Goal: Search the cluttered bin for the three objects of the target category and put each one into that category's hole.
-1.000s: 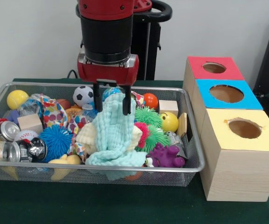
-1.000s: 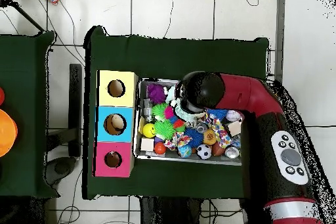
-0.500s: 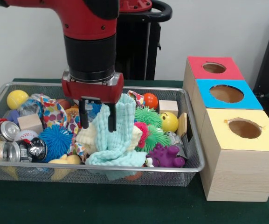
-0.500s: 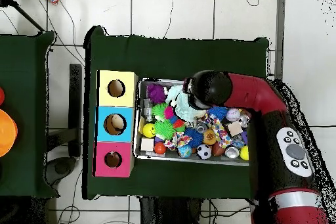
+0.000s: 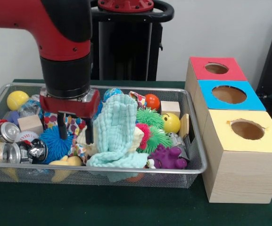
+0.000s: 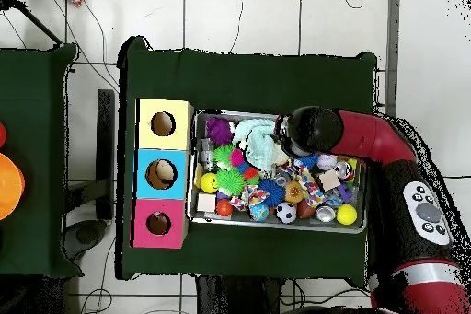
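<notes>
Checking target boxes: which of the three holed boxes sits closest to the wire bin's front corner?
The yellow-topped wooden box: it stands nearest the camera, beside the bin's front corner; blue-topped box and red-topped box sit behind it.

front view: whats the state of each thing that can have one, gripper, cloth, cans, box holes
gripper: open, coming down above the wire bin, empty
mint cloth: bunched, standing in a peak, not gripped
cans: lying on their sides
yellow box hole: open
blue box hole: open
red box hole: open
</notes>
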